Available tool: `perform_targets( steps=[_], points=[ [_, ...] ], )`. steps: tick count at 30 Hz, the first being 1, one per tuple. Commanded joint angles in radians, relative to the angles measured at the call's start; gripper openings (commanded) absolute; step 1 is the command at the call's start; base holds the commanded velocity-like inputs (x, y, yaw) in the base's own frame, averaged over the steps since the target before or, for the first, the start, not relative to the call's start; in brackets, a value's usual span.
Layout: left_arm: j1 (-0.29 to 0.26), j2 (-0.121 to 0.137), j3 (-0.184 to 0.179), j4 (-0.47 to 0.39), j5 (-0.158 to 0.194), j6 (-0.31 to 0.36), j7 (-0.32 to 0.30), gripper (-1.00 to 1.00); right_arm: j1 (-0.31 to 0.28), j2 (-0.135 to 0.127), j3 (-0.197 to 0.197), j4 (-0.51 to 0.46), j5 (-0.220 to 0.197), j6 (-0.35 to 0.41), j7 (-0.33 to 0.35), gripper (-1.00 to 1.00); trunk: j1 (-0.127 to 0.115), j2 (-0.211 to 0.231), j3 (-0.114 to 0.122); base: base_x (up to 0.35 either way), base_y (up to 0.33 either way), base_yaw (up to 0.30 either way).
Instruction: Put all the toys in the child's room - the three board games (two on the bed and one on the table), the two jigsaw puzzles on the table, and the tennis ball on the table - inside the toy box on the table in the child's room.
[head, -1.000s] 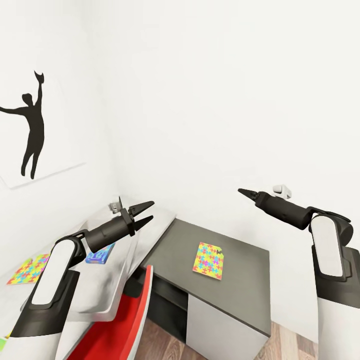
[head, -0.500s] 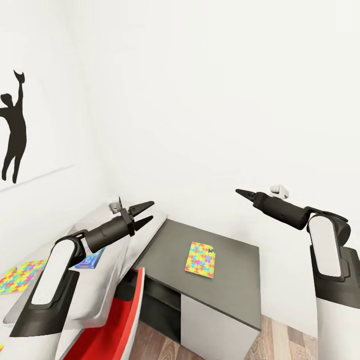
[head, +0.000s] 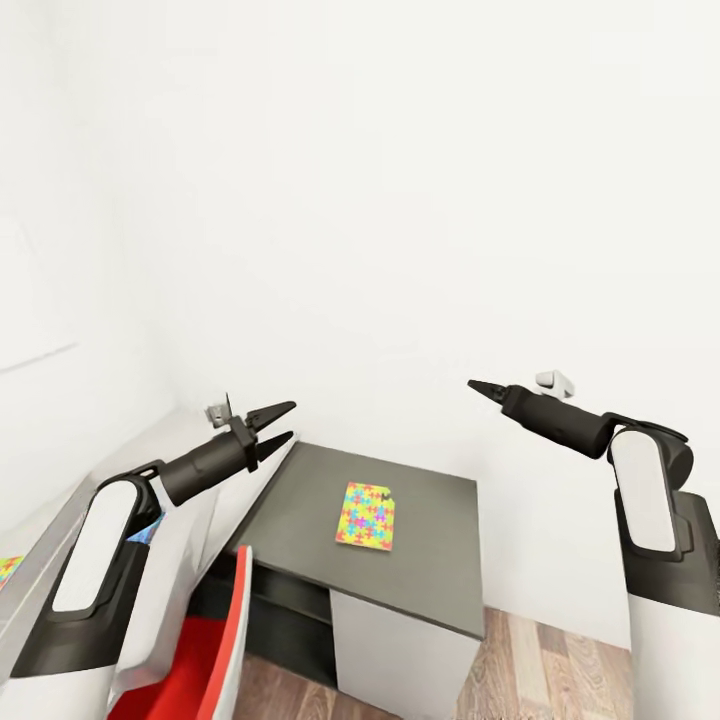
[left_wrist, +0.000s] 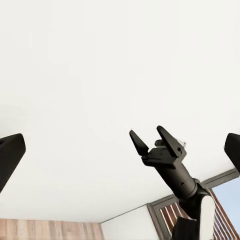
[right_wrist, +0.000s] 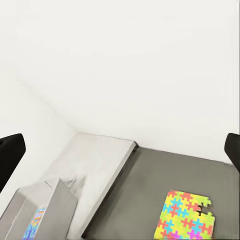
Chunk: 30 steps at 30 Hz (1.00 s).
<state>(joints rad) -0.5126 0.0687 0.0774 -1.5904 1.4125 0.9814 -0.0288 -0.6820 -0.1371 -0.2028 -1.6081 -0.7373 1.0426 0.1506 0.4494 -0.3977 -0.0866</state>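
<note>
— Head view first?
— My left jaws (head: 272, 428) hang parted and empty; whether my right jaws (head: 480, 387) are parted I cannot tell. A jigsaw puzzle (head: 366, 515) lies flat on the dark counter (head: 430, 560), ahead. I'd come down over one edge, since it's thin.
— Left wrist?
— My right jaws (left_wrist: 150, 140) show apart against the white wall (left_wrist: 100, 75).
— Right wrist?
— The puzzle (right_wrist: 186, 221), pale counter (right_wrist: 97, 165) to its left.

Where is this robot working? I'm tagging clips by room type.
Probably a child's room or playroom corner: a colourful jigsaw lies on a dark desk section, a red chair stands at it, with white walls and a wood floor.
</note>
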Motion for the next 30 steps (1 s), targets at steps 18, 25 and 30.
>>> perform_targets(
  steps=[18, 25, 30],
  points=[
    [0.003, -0.006, 0.019, 0.008, -0.006, 0.003, 0.085, 1.0, 0.034, -0.017, 0.018, 0.04, 0.01, 0.005, -0.22, 1.0, 0.001, -0.002, -0.002, 0.0, 0.0, -0.286],
    [-0.001, -0.011, 0.014, 0.013, -0.007, 0.002, 0.089, 1.0, 0.046, -0.036, 0.019, 0.062, 0.01, 0.005, -0.233, 1.0, 0.001, -0.002, -0.002, 0.0, 0.0, -0.287],
    [-0.004, -0.012, 0.012, 0.022, -0.007, 0.002, 0.09, 1.0, 0.051, -0.044, 0.019, 0.077, 0.01, 0.005, -0.237, 1.0, 0.001, -0.002, -0.002, 0.0, 0.0, -0.287]
  ],
)
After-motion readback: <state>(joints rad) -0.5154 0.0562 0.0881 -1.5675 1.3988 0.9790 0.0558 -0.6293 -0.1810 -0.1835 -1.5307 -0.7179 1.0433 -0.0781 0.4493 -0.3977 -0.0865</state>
